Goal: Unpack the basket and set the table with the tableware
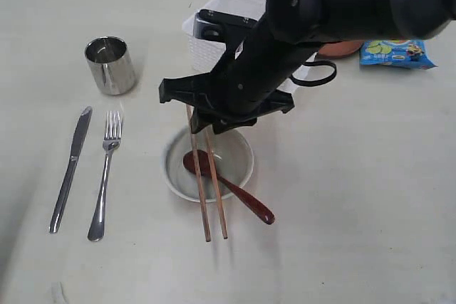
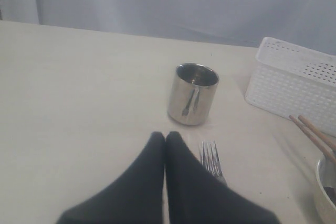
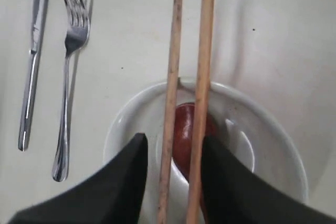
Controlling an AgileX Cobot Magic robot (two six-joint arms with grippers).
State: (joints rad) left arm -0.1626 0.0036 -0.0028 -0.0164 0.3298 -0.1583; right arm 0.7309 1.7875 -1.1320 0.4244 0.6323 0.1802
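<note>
Two wooden chopsticks (image 1: 206, 190) lie side by side across the pale bowl (image 1: 171, 169), tips sticking out over the table (image 1: 356, 211). A dark red spoon (image 1: 242, 197) rests in the bowl with its handle over the rim. My right gripper (image 3: 173, 145) hovers over the bowl, open, its fingers on either side of the chopsticks (image 3: 172, 51). Knife (image 1: 70, 169), fork (image 1: 105, 176) and steel cup (image 1: 110, 65) sit at the left. My left gripper (image 2: 165, 136) is shut and empty, well away from the cup (image 2: 192, 94). The white basket (image 1: 206, 48) stands behind my right arm.
A brown plate (image 1: 340, 50) shows partly behind my right arm, by the basket. A blue snack packet (image 1: 396, 53) lies at the far right. My right arm hides most of the basket's inside.
</note>
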